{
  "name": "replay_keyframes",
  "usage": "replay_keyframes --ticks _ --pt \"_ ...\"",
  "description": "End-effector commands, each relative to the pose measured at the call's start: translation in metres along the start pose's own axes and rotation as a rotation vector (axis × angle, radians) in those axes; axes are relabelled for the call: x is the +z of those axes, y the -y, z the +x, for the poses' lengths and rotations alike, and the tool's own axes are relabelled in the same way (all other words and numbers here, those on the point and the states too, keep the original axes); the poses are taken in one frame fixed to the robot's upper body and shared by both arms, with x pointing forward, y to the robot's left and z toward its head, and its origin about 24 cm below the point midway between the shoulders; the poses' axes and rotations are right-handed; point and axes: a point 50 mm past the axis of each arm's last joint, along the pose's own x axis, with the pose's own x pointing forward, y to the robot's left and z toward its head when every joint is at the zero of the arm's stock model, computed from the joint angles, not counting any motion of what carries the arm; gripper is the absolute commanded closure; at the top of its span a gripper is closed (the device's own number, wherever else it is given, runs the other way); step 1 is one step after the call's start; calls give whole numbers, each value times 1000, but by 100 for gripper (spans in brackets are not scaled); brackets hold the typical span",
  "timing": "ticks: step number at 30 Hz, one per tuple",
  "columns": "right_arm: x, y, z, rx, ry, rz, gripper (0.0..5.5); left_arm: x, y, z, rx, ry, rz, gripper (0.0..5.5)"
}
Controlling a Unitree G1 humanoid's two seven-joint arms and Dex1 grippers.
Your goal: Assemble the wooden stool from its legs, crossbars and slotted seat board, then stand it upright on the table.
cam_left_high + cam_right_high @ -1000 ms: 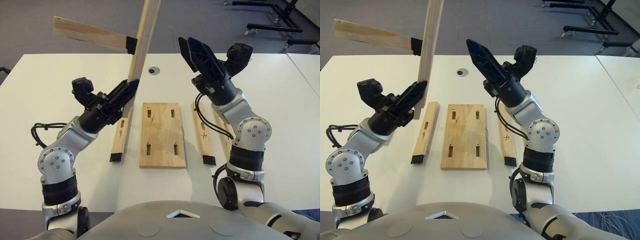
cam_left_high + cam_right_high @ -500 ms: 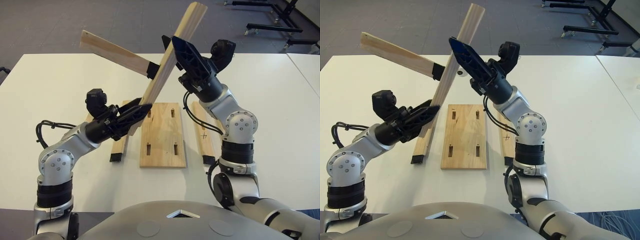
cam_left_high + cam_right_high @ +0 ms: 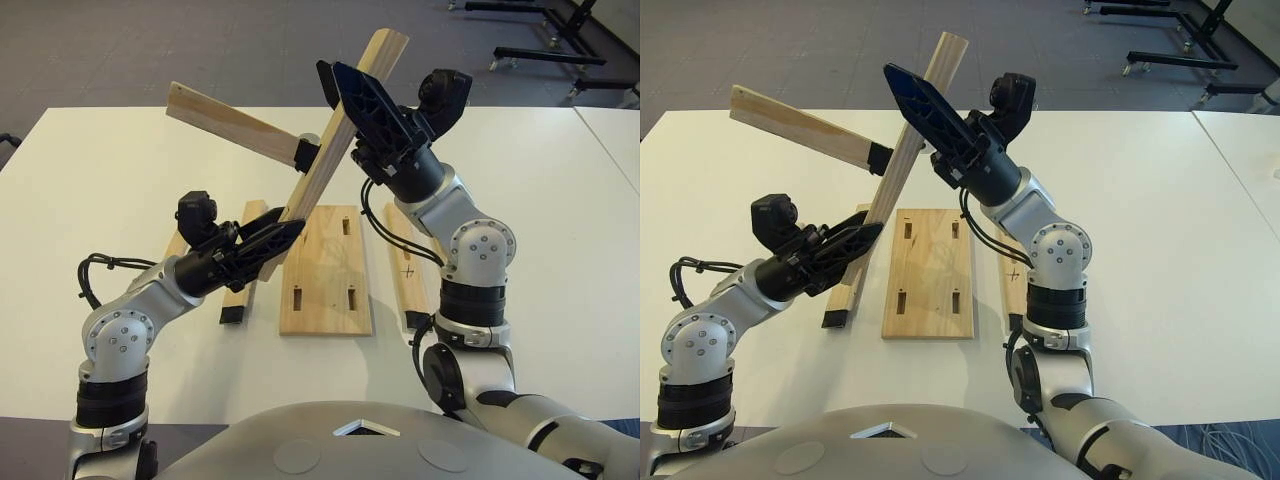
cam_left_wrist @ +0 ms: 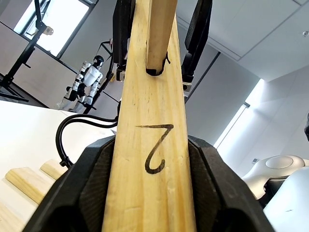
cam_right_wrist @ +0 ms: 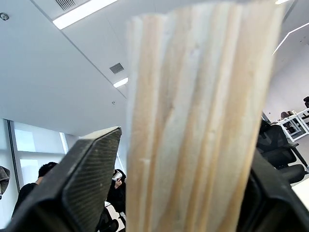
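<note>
left arm (image 3: 150, 300) + right arm (image 3: 450, 195): silver-grey, chunky round joint housings | joints: black bands, tiny screws (image 3: 113, 340) ringing the caps | cables (image 3: 92, 270): black, loose loops | left pincer (image 3: 290, 230) / right pincer (image 3: 336, 76): matte black, long flat fingers (image 3: 370, 100), textured pads (image 4: 91, 193)

A handwritten black "2" (image 4: 157, 150) stands on the broad face of the raised leg (image 4: 154, 96), the one that slants across the upper middle of the left eye view. It reads upside down in the left wrist view and sits near the slot holding the crossbar (image 4: 160, 34). A small pencilled cross (image 3: 407, 270), like a plus sign, is drawn on the flat leg (image 3: 412, 297) lying right of centre in the left eye view, just beside the seat board (image 3: 322, 305).
</note>
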Motion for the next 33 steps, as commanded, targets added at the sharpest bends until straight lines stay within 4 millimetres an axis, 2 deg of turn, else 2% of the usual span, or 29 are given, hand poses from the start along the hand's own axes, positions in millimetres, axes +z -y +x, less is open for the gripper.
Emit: replay_keyframes --ticks 1,3,11,12,16,20,23,25,27,31,33 --pt "2 -5 2 30 22 -2 303 -1 -2 -4 28 -2 -6 346" --pt "2 -5 2 32 24 -3 333 -1 -3 -5 28 1 -10 346" --pt "5 -10 0 75 60 -40 336 -3 -15 -14 112 12 -4 346" --pt "5 -11 0 78 66 -50 337 -4 -17 -16 124 9 -7 307" --pt "22 -6 -7 41 162 -50 344 -4 -22 -19 152 12 9 238" --pt "39 -2 -12 -46 173 -244 344 2 -28 -27 226 29 43 170" --pt "49 4 -16 -104 51 -443 344 3 -30 -33 279 38 72 120" --pt "43 21 -24 -159 -173 -677 344 4 -33 -35 313 27 92 86" --pt "34 35 -34 -161 -348 -807 344 2 -36 -32 330 -6 119 53" --pt "20 54 -47 -122 -424 -801 344 -2 -37 -24 327 -45 165 10" --pt "20 53 -44 -81 -407 -826 344 -2 -37 -23 324 -56 178 10"
